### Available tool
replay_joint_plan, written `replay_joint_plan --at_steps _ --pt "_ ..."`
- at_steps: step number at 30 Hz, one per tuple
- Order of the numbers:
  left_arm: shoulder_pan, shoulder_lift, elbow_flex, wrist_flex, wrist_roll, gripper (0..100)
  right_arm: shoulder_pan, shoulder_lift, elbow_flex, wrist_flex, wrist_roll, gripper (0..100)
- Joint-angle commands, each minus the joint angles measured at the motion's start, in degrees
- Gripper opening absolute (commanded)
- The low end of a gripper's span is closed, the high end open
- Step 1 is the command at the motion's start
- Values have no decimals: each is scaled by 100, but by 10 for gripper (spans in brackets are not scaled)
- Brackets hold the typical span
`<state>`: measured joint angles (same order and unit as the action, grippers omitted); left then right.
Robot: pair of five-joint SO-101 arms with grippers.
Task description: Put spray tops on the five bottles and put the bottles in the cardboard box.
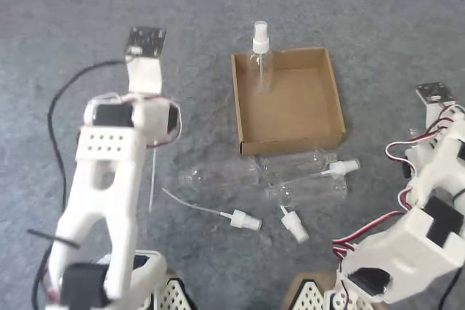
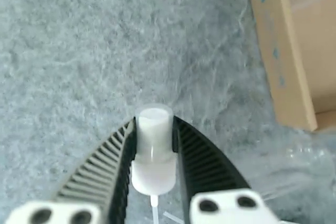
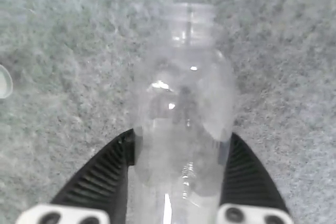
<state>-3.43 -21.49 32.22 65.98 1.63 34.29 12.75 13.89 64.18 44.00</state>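
1. the left claw [image 2: 153, 124] is clamped on a white spray top [image 2: 153, 153], held above the grey table [image 2: 79, 51] beside the cardboard box [image 2: 283, 66].
2. the right claw [image 3: 182, 139] is opening around the clear body of an uncapped bottle [image 3: 184, 93] on the table.
3. a capped bottle [image 1: 261, 59] stands upright inside the box, at a far corner.
4. three lying bottles [image 1: 218, 173] rest on the table just in front of the box, with loose spray tops [image 1: 243, 219] near them.

I count five bottles [image 1: 305, 189] — three lying loose, one upright in the single cardboard box [image 1: 290, 141], one between the opening jaws of my right pincer [image 3: 181, 137]. Five spray tops [image 1: 245, 220] too — one of them in my left pincer [image 2: 153, 124].
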Motion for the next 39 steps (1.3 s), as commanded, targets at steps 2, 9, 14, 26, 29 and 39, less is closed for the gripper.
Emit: replay_joint_plan --at_steps 2,9,14,26,29,39 --pt "18 -1037 1121 -774 -26 24 -154 -435 -26 75 26 269" --pt "9 -1503 1763 -1108 -44 24 -497 -514 -88 57 53 303" --pt "18 -1495 1886 -1160 -44 24 -673 -488 -870 549 -255 306" --pt "18 -1486 1895 -1231 -44 25 -673 892 -2382 1015 -255 303" --pt "18 -1486 1895 -1231 -44 25 -637 1138 -2400 1015 -149 273" --pt "18 -1486 1895 -1231 -26 25 -488 1244 -2418 1007 -141 72"
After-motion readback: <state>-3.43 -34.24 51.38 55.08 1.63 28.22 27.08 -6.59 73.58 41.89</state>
